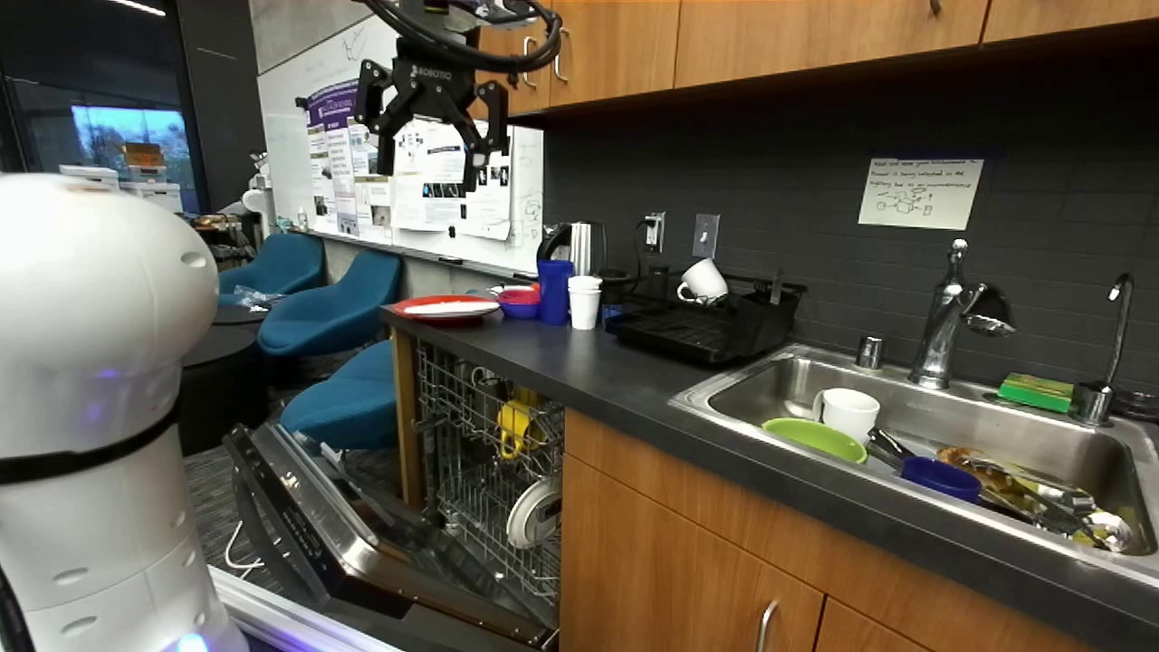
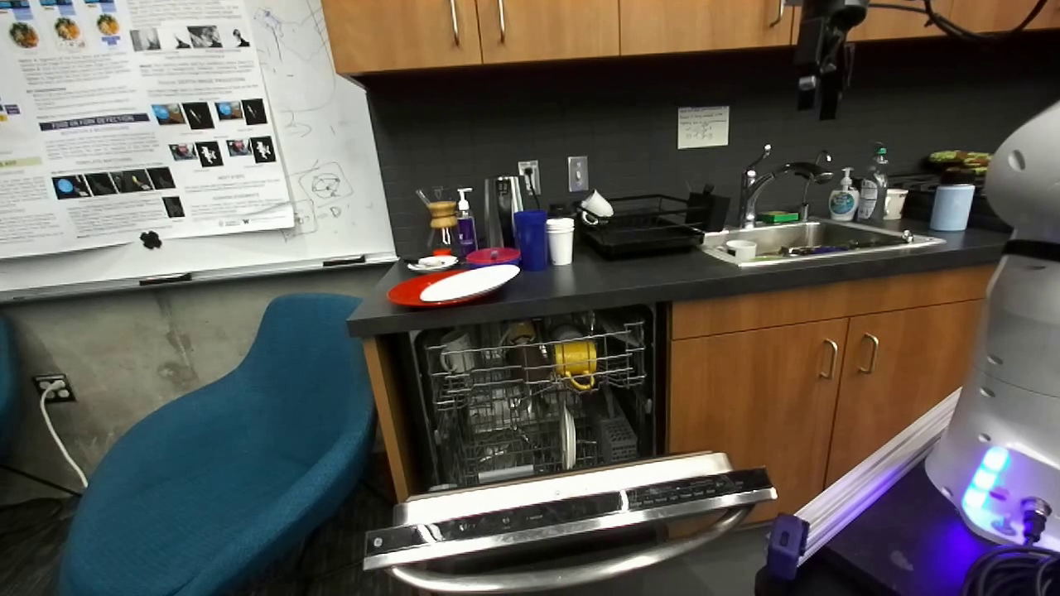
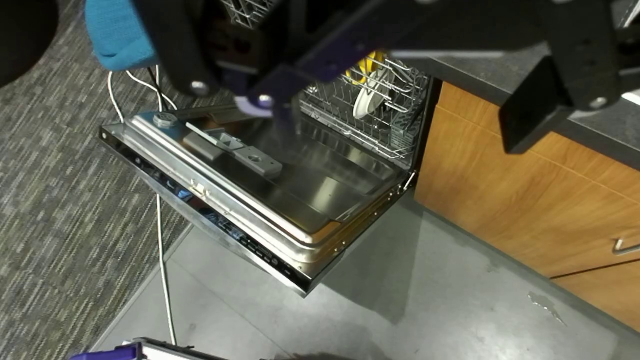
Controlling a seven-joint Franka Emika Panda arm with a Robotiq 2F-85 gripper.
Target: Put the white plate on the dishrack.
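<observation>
The white plate [image 1: 453,309] lies on a red round dish [image 1: 426,302] at the end of the counter. It also shows in an exterior view [image 2: 469,284], slightly tilted, partly past the dish's edge. The black dishrack [image 1: 665,333] stands against the back wall beside the sink and shows in both exterior views [image 2: 646,242]. A white cup [image 1: 704,282] sits tilted on its left part. My gripper [image 1: 429,170] hangs high in the air, open and empty, apart from both. It shows open in the wrist view [image 3: 407,115], where I cannot make out the plate or rack.
The dishwasher door [image 2: 571,513] hangs open below the counter; inside are another white plate [image 3: 371,95] and a yellow mug [image 2: 575,358]. A blue cup [image 1: 555,292] and white cups [image 1: 584,303] stand between plate and rack. The sink [image 1: 788,371] holds dishes. Wooden cabinets [image 1: 607,45] hang above.
</observation>
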